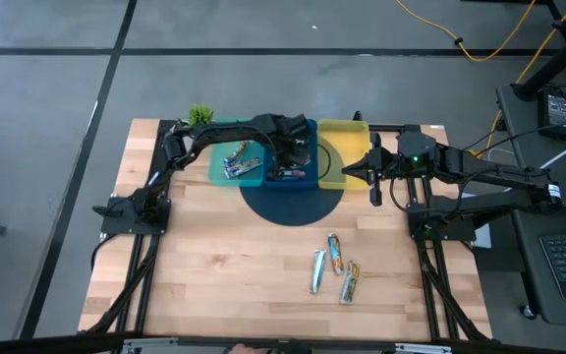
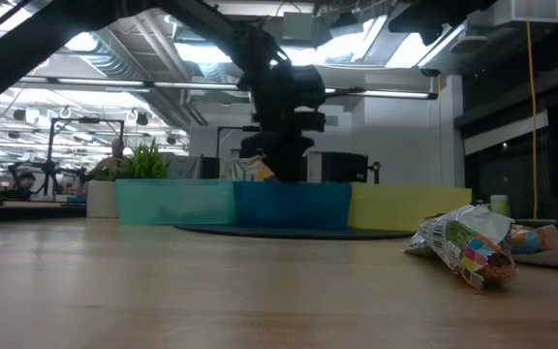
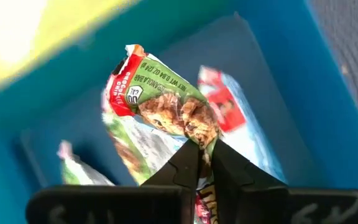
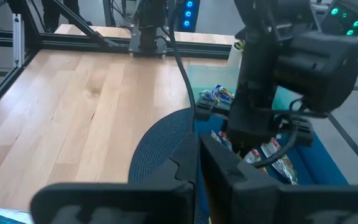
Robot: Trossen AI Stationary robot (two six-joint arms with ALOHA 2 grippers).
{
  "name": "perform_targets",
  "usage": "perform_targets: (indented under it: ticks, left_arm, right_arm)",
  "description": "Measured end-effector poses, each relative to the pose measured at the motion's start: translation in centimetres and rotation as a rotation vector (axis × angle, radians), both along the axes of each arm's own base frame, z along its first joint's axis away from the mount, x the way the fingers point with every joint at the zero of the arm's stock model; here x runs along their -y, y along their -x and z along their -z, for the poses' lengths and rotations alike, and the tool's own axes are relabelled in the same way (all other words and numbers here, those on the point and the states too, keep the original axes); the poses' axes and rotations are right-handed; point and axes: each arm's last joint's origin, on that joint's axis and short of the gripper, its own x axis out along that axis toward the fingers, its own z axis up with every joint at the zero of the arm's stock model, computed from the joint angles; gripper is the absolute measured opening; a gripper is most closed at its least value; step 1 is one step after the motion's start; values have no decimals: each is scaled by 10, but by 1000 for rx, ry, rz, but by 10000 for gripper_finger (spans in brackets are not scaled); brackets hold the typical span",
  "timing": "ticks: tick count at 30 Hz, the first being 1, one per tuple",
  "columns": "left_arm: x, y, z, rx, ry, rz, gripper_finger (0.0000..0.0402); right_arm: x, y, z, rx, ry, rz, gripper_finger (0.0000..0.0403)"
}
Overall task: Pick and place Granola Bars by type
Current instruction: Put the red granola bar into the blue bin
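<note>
Over blue tray (image 1: 298, 180): left gripper (image 3: 205, 163) pinching multicoloured granola bar (image 3: 166, 106); right gripper (image 4: 199, 155) closed, empty.

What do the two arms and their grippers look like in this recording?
Both arms are dark, near-black jointed links with black cables running alongside. The left gripper and the right gripper each end in two tapered matte-black fingers on a black crossbar. The right arm carries a lit green indicator.

On the desk (image 2: 211, 301) sit teal (image 2: 174, 204), blue (image 2: 294, 206) and yellow trays (image 2: 410, 207) in a row. A dark arm (image 2: 279, 92) hangs over the blue tray. Right of it, nearer the camera, lie granola bars (image 2: 468, 247).
</note>
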Motion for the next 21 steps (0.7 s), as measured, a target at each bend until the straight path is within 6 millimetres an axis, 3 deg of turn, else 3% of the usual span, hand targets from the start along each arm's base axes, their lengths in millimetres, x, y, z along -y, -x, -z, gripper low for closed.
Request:
perform_targets:
  ticks: [9,21]
  left_arm:
    - [-4,-7,23,-24,-6,-19,20]
    - [-7,-9,26,-32,-70,-41,20]
  right_arm:
    - [0,0,0,0,-1,2,19]
    - [0,0,0,0,0,1,19]
